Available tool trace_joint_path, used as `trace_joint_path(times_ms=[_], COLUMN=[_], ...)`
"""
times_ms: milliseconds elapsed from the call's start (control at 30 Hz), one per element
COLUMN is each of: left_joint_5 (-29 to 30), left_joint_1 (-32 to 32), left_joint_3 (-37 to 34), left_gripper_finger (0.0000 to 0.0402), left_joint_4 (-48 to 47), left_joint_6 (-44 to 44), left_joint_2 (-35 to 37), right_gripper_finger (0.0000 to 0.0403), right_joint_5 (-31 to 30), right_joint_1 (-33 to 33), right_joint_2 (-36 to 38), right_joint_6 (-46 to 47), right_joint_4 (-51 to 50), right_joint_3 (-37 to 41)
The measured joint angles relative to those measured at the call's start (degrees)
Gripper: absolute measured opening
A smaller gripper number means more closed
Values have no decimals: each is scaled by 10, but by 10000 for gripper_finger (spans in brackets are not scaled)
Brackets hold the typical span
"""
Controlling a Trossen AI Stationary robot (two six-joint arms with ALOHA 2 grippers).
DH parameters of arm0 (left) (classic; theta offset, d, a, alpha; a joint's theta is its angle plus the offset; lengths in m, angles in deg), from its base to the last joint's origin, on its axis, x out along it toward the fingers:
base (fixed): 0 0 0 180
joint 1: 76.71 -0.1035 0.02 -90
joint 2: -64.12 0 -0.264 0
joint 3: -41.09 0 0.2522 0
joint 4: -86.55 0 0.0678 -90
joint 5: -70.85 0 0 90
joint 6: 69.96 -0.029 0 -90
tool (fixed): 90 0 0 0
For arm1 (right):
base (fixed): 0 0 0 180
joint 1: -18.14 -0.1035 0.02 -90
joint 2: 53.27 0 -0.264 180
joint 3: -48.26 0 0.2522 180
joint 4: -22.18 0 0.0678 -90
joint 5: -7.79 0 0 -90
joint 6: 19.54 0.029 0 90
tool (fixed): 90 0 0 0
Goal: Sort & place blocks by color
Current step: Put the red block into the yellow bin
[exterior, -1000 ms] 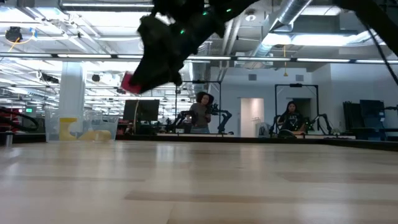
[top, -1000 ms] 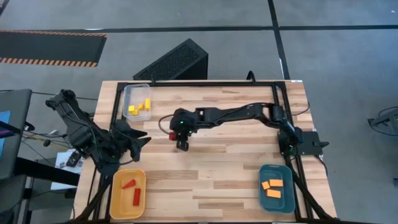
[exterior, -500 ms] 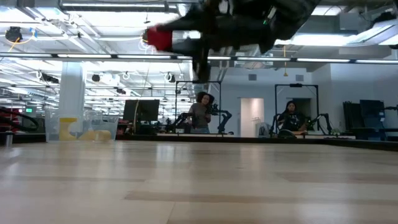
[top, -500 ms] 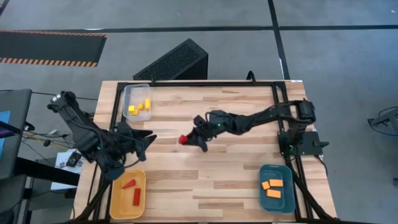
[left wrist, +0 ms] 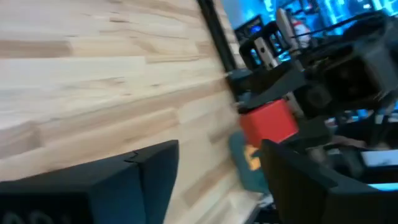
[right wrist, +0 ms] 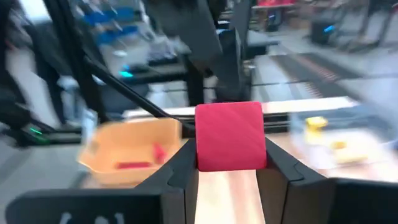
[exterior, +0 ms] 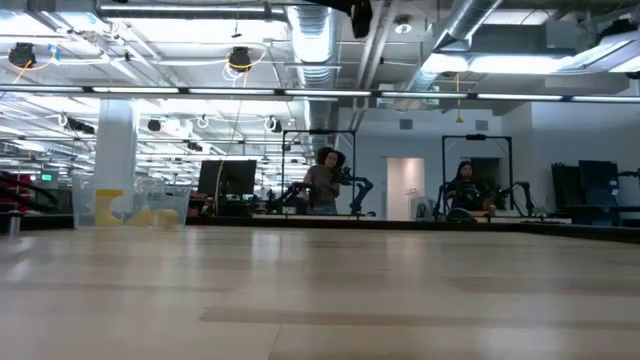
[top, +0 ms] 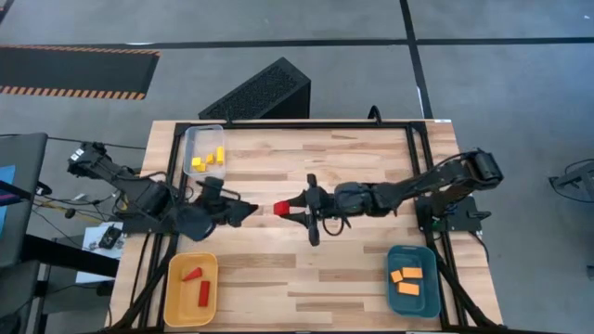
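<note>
A red cube (top: 281,208) hangs above the middle of the table, and my right gripper (top: 286,208) is shut on it, reaching level toward the table's left. In the right wrist view the cube (right wrist: 230,135) fills the gap of that gripper (right wrist: 230,163). Just left of the cube, my left gripper (top: 251,211) stands open and faces it. The left wrist view shows the cube (left wrist: 268,122) beyond its own spread gripper (left wrist: 217,149), with nothing between the fingers. Two red blocks (top: 197,283) lie in the yellow tray. My right gripper pinches the cube's two opposite side faces (right wrist: 205,149) between its two fingers. The fingers come level from the table's right side and point left. The cube sits square between them, lifted clear of the table.
A clear tray (top: 204,153) with yellow blocks stands at the far left. The yellow tray (top: 174,301) is at the near left, and a teal tray (top: 429,292) with orange blocks at the near right. The bare wooden tabletop (top: 353,250) lies between them. People sit in the room behind the table.
My right gripper has tipped from pointing down to level and risen with the red cube, leaving the low view, while the cube has shifted slightly toward the table's right. My left gripper has moved in from the left edge toward the cube.
</note>
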Motion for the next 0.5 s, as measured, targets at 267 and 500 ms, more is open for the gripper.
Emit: trace_joint_path(times_ms=[267, 500], left_joint_5=[-78, -171], left_joint_1=[-66, -115], left_joint_3=[0, 0], left_gripper_finger=[288, 317], left_joint_4=[146, 157], left_joint_6=[-108, -102], left_joint_2=[-16, -68], right_gripper_finger=[124, 131], right_joint_5=[-164, -266], right_joint_1=[-36, -58], right_joint_2=[-8, -20], right_joint_6=[-144, -238], right_joint_4=[-127, -202], right_joint_3=[-55, -120])
